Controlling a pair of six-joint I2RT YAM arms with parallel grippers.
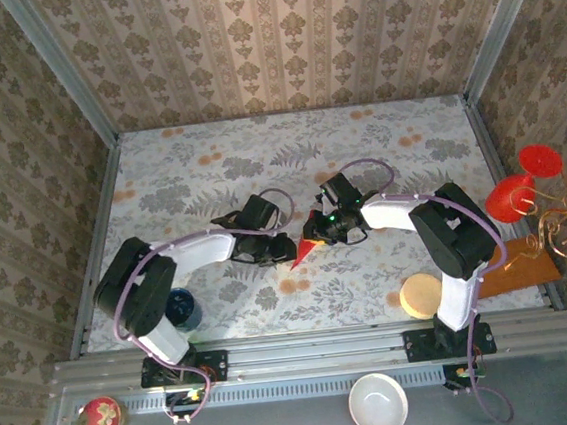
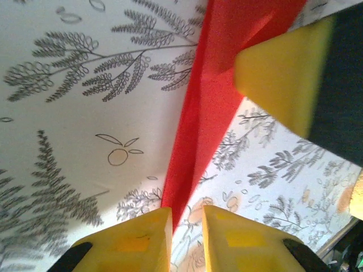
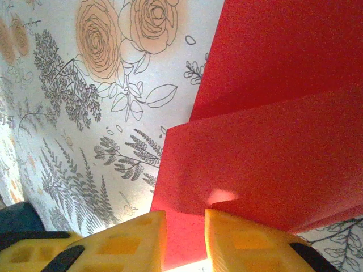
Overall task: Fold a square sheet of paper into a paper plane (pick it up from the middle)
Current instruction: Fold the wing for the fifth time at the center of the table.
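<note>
A table [image 1: 376, 133] with a flowery top has a dark blue cup [image 1: 180, 308], a round cream thing [image 1: 422, 295] and a brown board [image 1: 520, 270]. Red glasses [image 1: 522, 184] sit far right. A white bowl [image 1: 377, 404] and a red tin [image 1: 100, 421] rest in front.

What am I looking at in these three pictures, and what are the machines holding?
Two robot arms are bolted at the near edge of a flower-patterned table. One picture looks down from above; the other two come from cameras on the wrists. The right claw is at a folded sheet of red paper, its yellow fingers part open. The paper's narrow end runs into the left claw; whether it grips is unclear. On the metal ledge in front sit a white bowl and a red tin.
</note>
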